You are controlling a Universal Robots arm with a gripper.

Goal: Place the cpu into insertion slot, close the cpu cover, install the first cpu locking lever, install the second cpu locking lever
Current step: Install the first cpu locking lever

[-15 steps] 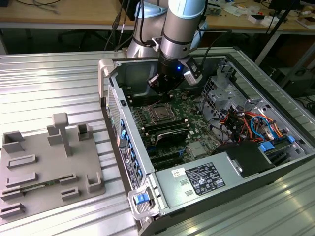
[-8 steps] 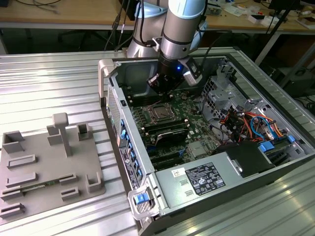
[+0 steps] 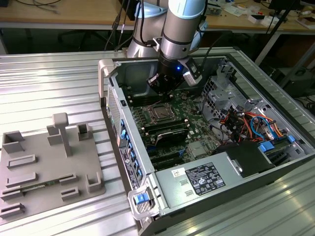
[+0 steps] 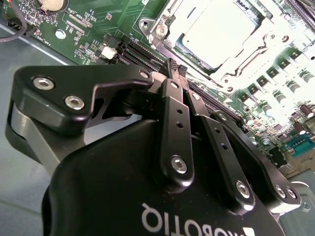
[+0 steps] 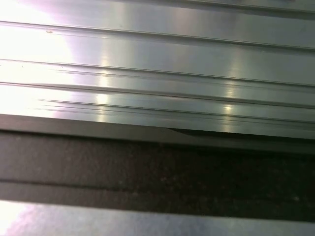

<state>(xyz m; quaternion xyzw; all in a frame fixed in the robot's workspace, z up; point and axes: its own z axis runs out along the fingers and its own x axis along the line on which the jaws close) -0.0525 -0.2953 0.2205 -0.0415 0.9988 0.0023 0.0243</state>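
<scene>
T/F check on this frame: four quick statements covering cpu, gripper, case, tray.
1. The cpu sits in the insertion slot. True.
2. The gripper holds the cpu. False: its fingers are shut on nothing, above the board near the slot.
3. The computer case is open. True.
4. The grey fixture tray lies inside the case. False: it lies on the table, at the exterior view's left of the case.
</scene>
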